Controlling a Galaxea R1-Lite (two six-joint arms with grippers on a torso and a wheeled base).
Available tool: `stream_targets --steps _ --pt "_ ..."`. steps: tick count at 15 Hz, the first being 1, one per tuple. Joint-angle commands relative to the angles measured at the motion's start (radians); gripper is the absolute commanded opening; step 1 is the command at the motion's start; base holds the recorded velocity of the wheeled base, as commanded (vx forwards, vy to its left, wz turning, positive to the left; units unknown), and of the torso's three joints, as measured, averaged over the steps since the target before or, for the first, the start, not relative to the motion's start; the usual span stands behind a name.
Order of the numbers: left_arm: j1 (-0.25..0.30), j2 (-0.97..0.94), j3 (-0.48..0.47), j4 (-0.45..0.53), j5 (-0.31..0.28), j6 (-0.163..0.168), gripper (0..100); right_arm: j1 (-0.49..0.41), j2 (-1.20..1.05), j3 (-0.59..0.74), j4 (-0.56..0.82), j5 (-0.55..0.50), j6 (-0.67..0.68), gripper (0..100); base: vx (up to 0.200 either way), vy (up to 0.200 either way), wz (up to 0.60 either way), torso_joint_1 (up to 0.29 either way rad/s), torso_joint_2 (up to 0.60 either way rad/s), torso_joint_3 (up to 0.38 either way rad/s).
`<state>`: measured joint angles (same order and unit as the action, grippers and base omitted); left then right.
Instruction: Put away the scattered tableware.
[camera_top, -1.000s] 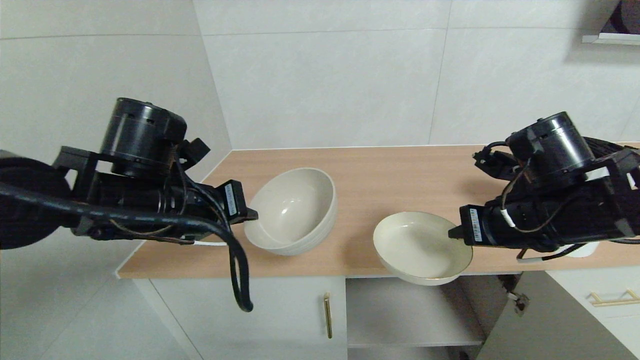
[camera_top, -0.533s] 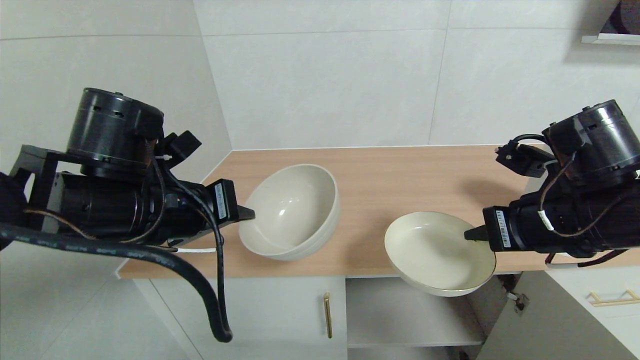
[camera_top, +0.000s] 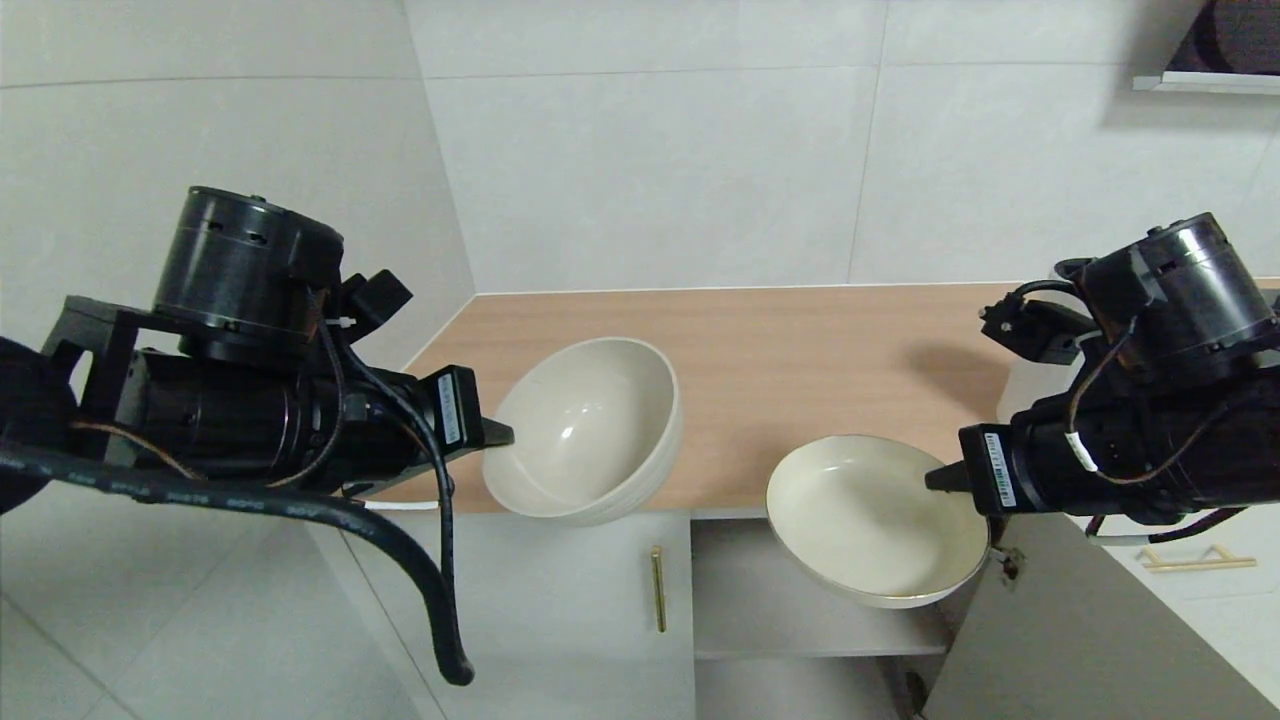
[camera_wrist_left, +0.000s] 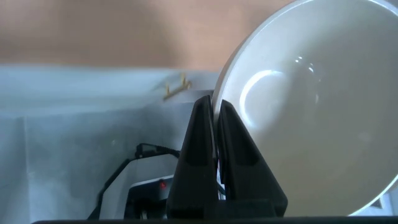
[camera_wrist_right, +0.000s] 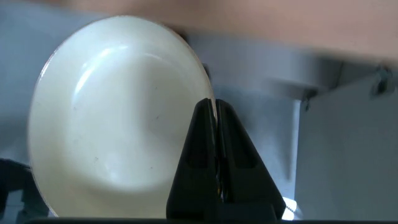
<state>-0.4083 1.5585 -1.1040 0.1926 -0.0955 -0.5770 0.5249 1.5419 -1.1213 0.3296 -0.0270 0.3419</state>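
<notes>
My left gripper (camera_top: 497, 434) is shut on the rim of a deep cream bowl (camera_top: 585, 430), holding it tilted in the air over the front edge of the wooden counter (camera_top: 780, 350). The left wrist view has the same bowl (camera_wrist_left: 311, 106) with the left gripper (camera_wrist_left: 215, 118) pinching its rim. My right gripper (camera_top: 942, 477) is shut on the rim of a shallow cream plate (camera_top: 875, 520), which hangs in front of the open cabinet (camera_top: 800, 610) below the counter. In the right wrist view the plate (camera_wrist_right: 118, 106) is clamped at its edge by the right gripper (camera_wrist_right: 215, 118).
Below the counter a closed cabinet door has a brass handle (camera_top: 657, 588). The open cabinet door (camera_top: 1050, 640) swings out at the right, and a shelf (camera_top: 800, 650) lies inside. A drawer with a brass handle (camera_top: 1200, 560) is at far right. Tiled walls meet behind the counter.
Both arms have pulled back from the counter with their dishes lifted. The plate has moved back from the counter edge and now hangs before the open cabinet. The head camera has shifted slightly.
</notes>
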Motion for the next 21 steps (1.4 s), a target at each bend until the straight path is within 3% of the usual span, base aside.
stream_targets --steps 1,16,21 --pt "0.000 0.008 0.000 -0.001 0.000 0.000 0 0.000 0.020 0.000 -0.001 -0.002 0.000 0 0.000 0.000 0.00 0.000 0.00 0.000" --pt "-0.004 0.017 0.006 -0.002 -0.001 0.000 0 0.000 0.070 0.000 -0.003 -0.007 0.000 0 0.000 0.000 0.00 0.000 0.00 0.000" --pt "-0.004 0.017 0.006 -0.002 -0.001 0.000 0 0.000 0.073 0.000 -0.003 -0.007 0.000 0 0.000 0.000 0.00 -0.160 0.37 0.208"
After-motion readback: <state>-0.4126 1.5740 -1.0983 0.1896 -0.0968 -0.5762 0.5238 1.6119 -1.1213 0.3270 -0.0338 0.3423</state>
